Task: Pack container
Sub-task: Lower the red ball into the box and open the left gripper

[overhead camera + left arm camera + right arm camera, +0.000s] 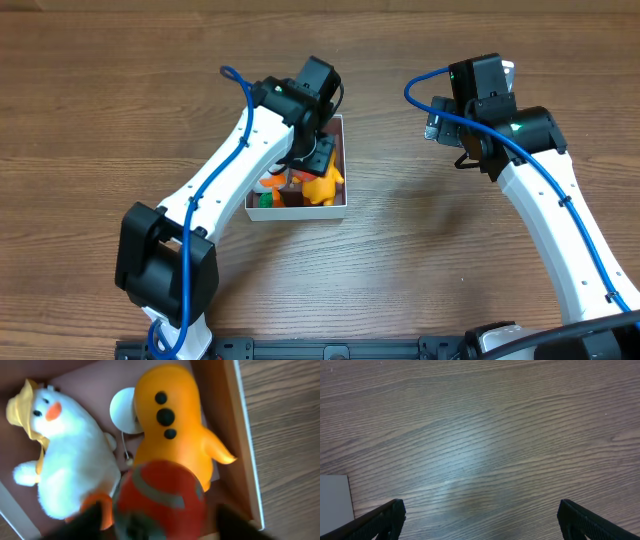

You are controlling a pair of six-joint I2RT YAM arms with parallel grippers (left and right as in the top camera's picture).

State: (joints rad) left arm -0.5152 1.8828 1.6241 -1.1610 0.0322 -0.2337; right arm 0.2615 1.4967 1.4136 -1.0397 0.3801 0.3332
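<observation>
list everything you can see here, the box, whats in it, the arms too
container: one, white walls and pink inside, mid table
plush duck: one, white with yellow hat, in container
rubber figure: one, orange with black dots, in container beside the duck
ball: one, red with grey stripes, in container, between the left fingers
disc: one, white, container floor, between duck and figure
table: one, brown wood
left gripper: one, black, open, over the container
right gripper: one, black, open, over bare table
</observation>
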